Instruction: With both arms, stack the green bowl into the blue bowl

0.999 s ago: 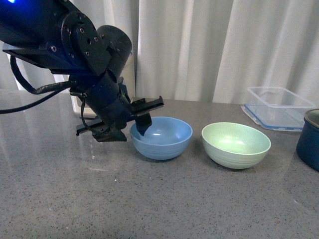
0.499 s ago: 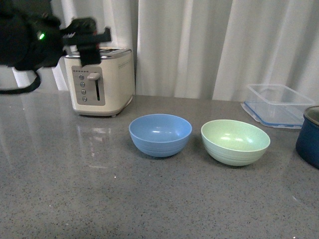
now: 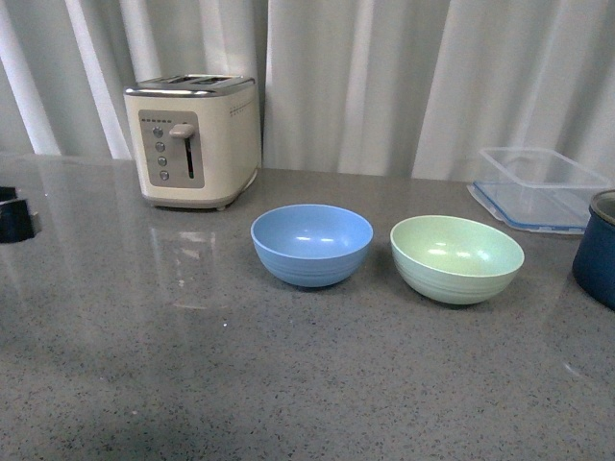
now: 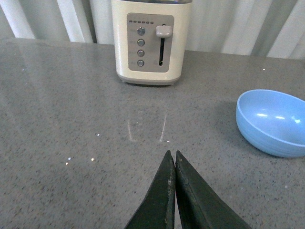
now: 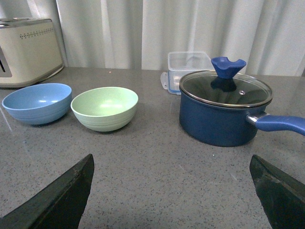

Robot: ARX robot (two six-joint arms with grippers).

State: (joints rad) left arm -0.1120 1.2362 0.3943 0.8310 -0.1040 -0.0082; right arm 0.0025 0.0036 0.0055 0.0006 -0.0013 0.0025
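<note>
Bowls first: the blue bowl [image 3: 311, 243] sits about mid-desk in the front view, and the green bowl [image 3: 456, 257] is just beside it at its 3 o'clock, with a small gap so they're not touching. Both stand upright, mouths straight up, and all I can see inside either one is bare matte surface with a couple of light glints. They're round, so there's no real long axis; the ridged bases are flat on the grey desk [image 3: 288, 384]. The green one isn't in the blue one yet.

Other containers: a clear plastic box [image 3: 538, 187] sits at roughly 1 o'clock from the green bowl, back near the curtain, and I only see its own walls through it. A dark navy pot [image 5: 217, 119] sits at the green bowl's 3 o'clock, half cut off in the front view. The right wrist view shows it with a glass lid [image 5: 225, 89] on, blue knob on top, and its handle sticking out on the side away from the bowls. Can't tell what's under the lid.

A cream toaster [image 3: 192, 139] is at about 10 o'clock from the blue bowl.

The left tool [image 4: 172, 155] is clenched, fingers pressed together on nothing, over bare desk. The right tool [image 5: 171, 160] is released, fingers spread wide, grasping nothing, well apart from both bowls.
</note>
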